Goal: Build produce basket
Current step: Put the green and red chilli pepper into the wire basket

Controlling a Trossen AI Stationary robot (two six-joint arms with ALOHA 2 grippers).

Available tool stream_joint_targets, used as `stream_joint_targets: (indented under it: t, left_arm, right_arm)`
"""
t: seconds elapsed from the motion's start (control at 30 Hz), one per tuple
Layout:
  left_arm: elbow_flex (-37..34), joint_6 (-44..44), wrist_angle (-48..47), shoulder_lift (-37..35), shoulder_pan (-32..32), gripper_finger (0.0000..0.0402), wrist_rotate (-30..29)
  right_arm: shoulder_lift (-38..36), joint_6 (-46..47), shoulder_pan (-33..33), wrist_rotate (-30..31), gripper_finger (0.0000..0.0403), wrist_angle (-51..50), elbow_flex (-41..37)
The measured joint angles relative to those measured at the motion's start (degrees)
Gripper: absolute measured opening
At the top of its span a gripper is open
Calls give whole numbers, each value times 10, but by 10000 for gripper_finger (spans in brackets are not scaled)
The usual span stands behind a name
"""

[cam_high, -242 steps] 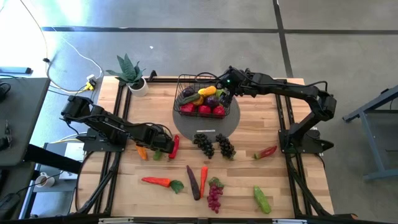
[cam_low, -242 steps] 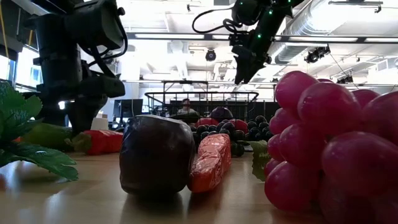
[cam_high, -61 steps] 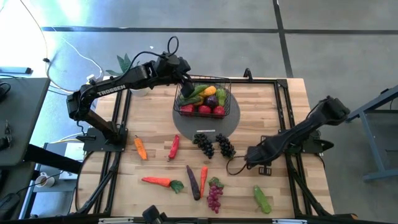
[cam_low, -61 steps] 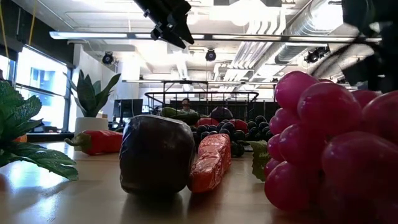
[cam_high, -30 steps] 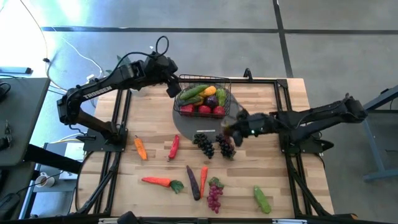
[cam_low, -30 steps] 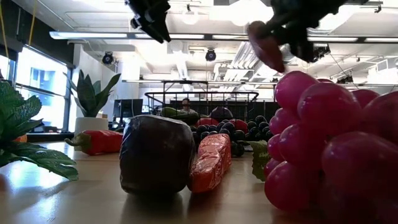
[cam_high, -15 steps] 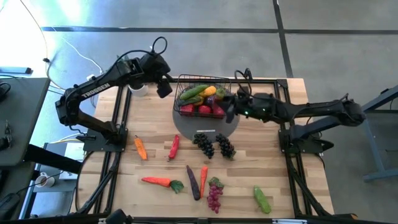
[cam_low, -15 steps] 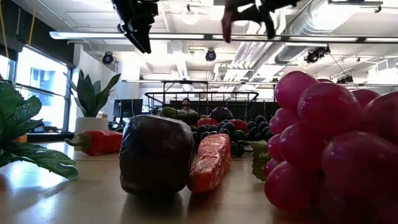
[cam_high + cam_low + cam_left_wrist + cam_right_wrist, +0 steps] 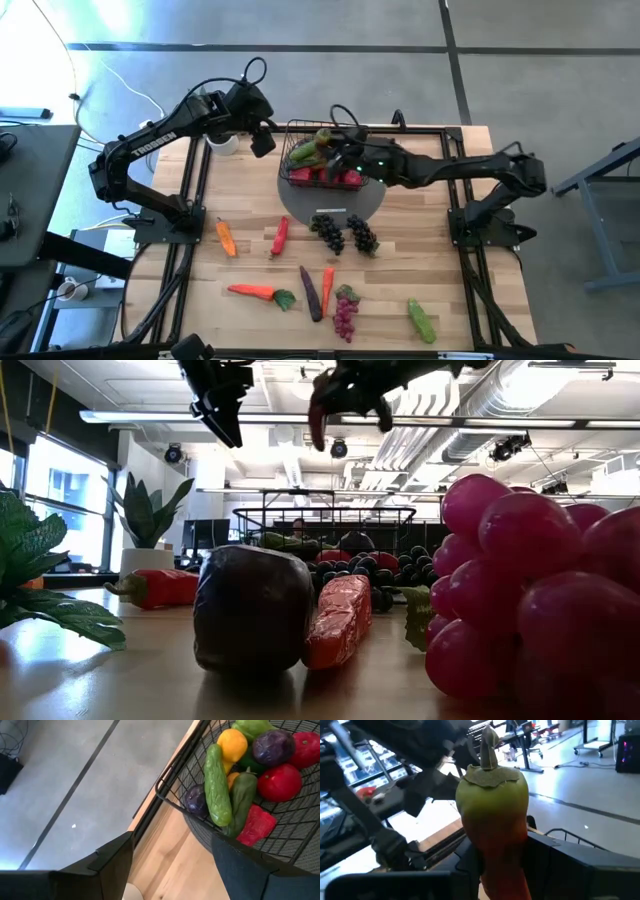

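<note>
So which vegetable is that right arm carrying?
Find the black wire basket on the grey disc at the table's far side. Above it, the right gripper holds a pepper: green at the stem, reddening below, the only item airborne.

Basket (image 9: 300, 175): black wire mesh, on a flat grey disc (image 9: 330, 205). Contents in the left wrist view: green cucumber (image 9: 218, 785), yellow lemon (image 9: 232, 744), purple eggplant (image 9: 273, 747), red apple (image 9: 279, 782), red pepper (image 9: 255, 825). Right wrist view: a held pepper (image 9: 495, 820), green at the stem end shading to orange-red lower down. Table (image 9: 250, 190): pale wood planks with black rails. On it: orange carrots (image 9: 226, 238), dark grape bunches (image 9: 328, 232), reddish-purple grapes (image 9: 345, 316), a green cucumber (image 9: 421, 321). Both arms dark; white lettering on the left arm.
</note>
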Motion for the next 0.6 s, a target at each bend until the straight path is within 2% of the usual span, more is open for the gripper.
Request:
stream_joint_targets:
  t: [0.2,0.47,0.6]
  left_arm:
    - [0,4,-1,0,-2,252,-2]
    - [0,4,-1,0,-1,252,-2]
    - [0,4,0,0,-1,252,-2]
  right_arm:
    - [63,28,-14,2,83,78,0]
    - [138,127,-29,-5,84,99,0]
    - [159,164,-31,-5,102,108,0]
